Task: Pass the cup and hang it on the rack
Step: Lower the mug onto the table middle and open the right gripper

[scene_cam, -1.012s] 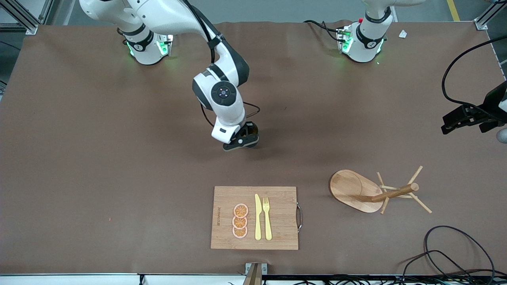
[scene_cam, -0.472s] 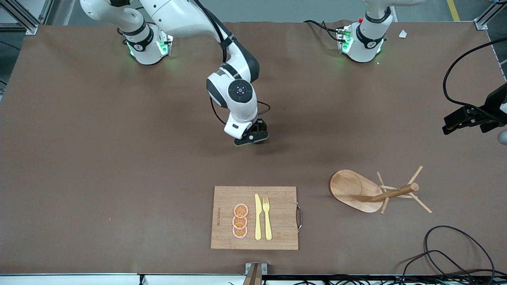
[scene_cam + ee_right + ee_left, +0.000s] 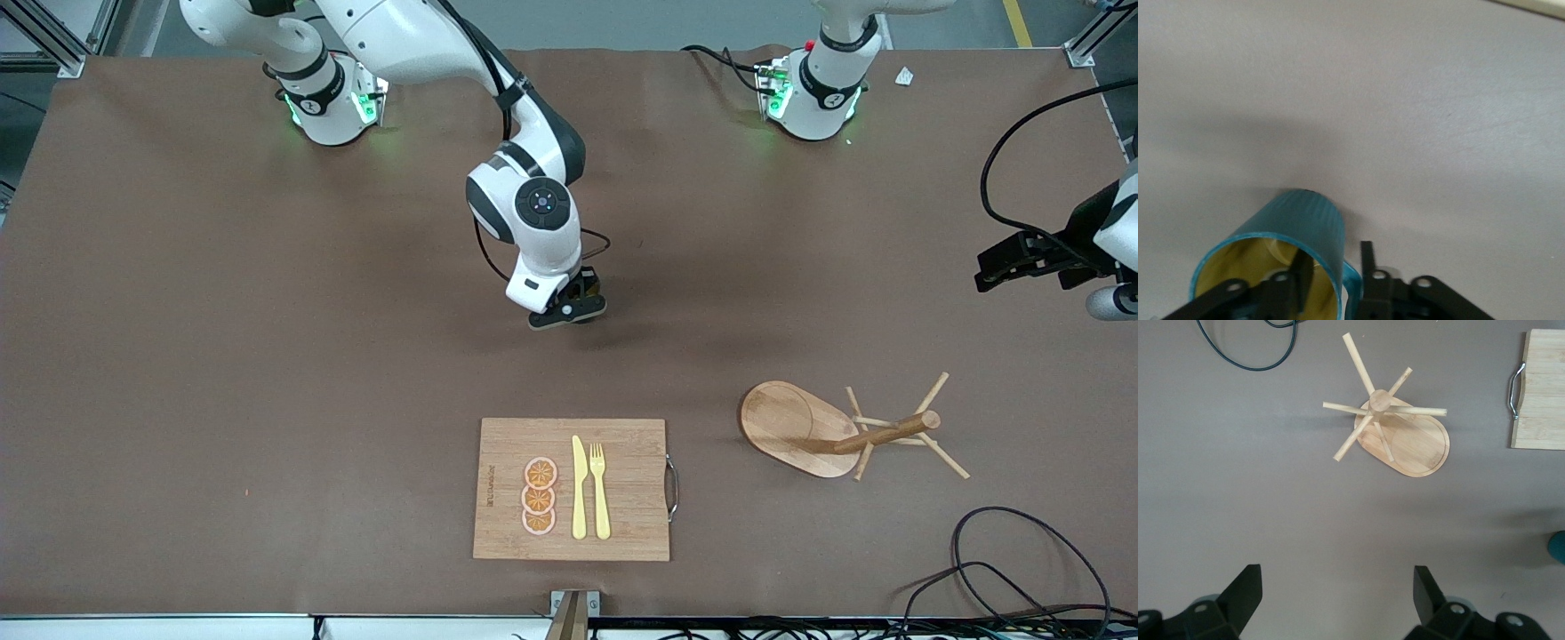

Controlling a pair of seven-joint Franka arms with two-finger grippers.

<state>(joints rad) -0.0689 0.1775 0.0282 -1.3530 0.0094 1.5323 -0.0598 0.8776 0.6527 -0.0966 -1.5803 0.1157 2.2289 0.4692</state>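
Observation:
The teal cup (image 3: 1301, 227) with a yellow inside is in my right gripper (image 3: 1334, 267). One finger is inside the rim and the other is outside by the handle. The cup's bottom is at or just above the tabletop. In the front view the right gripper (image 3: 569, 313) is low over the table's middle and hides the cup. A teal sliver of the cup (image 3: 1558, 547) shows in the left wrist view. My left gripper (image 3: 989, 272) is open and empty, up in the air at the left arm's end of the table (image 3: 1338, 590). The wooden rack (image 3: 876, 436) stands under it (image 3: 1405, 440).
A wooden cutting board (image 3: 569, 489) with orange slices, a yellow knife and a fork lies nearer to the front camera than the right gripper; its handle end shows in the left wrist view (image 3: 1541, 387). Black cables (image 3: 1022, 551) lie near the rack.
The right gripper carried the cup toward the left arm's end of the table, then nearly stopped. The left gripper shifted slightly toward the table's middle.

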